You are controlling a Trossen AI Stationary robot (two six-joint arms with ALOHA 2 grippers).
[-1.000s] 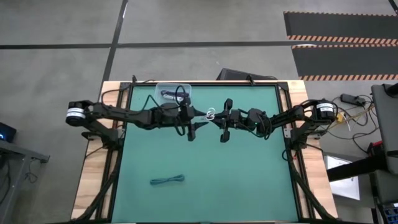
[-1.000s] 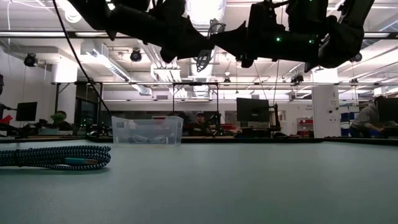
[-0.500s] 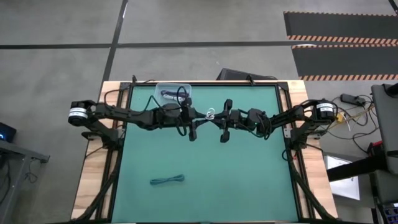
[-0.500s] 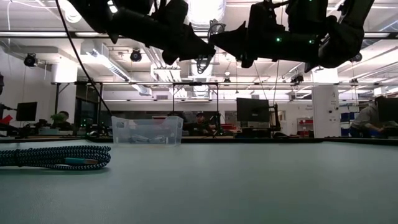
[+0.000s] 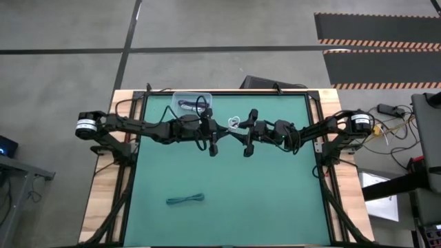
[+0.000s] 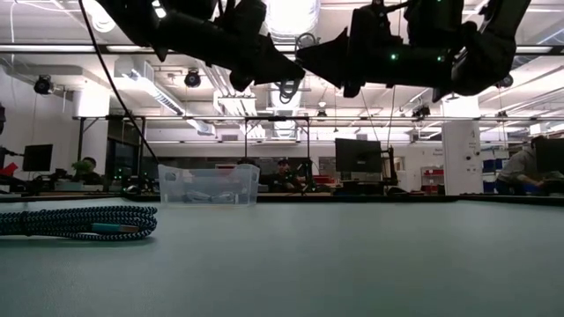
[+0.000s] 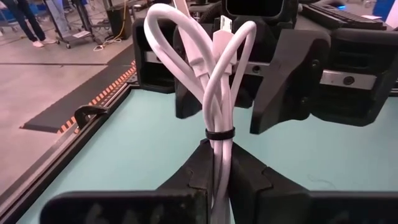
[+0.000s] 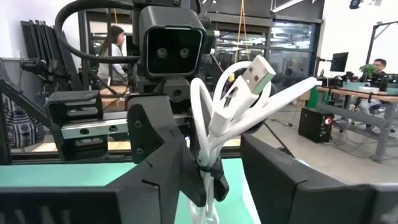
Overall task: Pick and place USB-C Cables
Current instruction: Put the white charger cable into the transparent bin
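A white USB-C cable bundle (image 7: pixel 214 68), bound by a black tie, hangs high over the green table's far middle (image 5: pixel 234 122). My left gripper (image 7: pixel 219 155) is shut on it. My right gripper (image 8: pixel 211 149) faces it from the right, open, with a finger on either side of the cable's loops and not touching them. A teal braided cable (image 5: pixel 185 200) lies flat on the table near the front (image 6: pixel 79 223). A dark cable (image 5: pixel 189 105) lies in the clear bin (image 5: pixel 200 96). My left gripper pinches the white bundle between its two fingers at the end just below the black tie (image 7: pixel 219 146). The fingers come level from the table's left. The loops and plug (image 8: pixel 255 71) stick out past the fingertips toward my right gripper, well clear of the table.
The clear plastic bin (image 6: pixel 209 186) stands at the table's far edge, left of the middle. Both arms meet over the table's far half. People and desks show in the room beyond.
My left gripper has shut on the white cable bundle and taken hold of it. My right gripper, which was shut on the bundle, has opened and let go. The bundle has stayed in the air between them.
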